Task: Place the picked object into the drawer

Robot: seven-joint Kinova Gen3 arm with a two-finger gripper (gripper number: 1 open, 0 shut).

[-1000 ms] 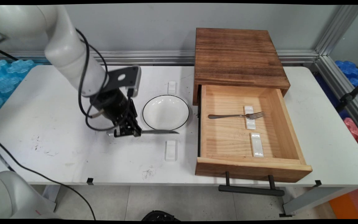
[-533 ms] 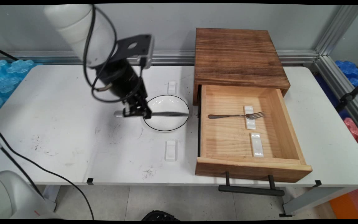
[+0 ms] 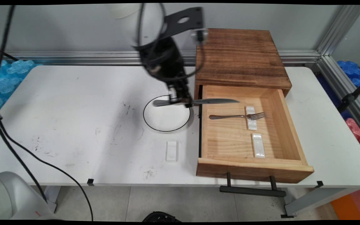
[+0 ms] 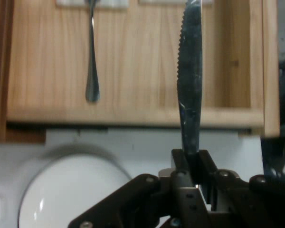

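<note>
My gripper (image 3: 180, 100) (image 4: 194, 166) is shut on a steel table knife (image 3: 212, 101) (image 4: 190, 85), held level in the air. Its handle end sticks out left over the white black-rimmed bowl (image 3: 164, 120) (image 4: 61, 194). Its serrated blade reaches right over the left wall of the open wooden drawer (image 3: 292, 131) (image 4: 133, 116). Inside the drawer a fork (image 3: 236, 117) (image 4: 91, 57) lies with its tines on a white rest (image 3: 251, 118). A second white rest (image 3: 258, 145) lies bare nearer the drawer front.
The drawer belongs to a dark wooden cabinet (image 3: 239, 56) at the table's back right; its black handle (image 3: 252, 190) overhangs the near table edge. A small white rest (image 3: 172, 150) lies on the table in front of the bowl. Black cables (image 3: 17, 150) hang at left.
The gripper has carried the knife up off the table and to the right, from in front of the bowl to over the bowl's far rim, with the blade now over the drawer.
</note>
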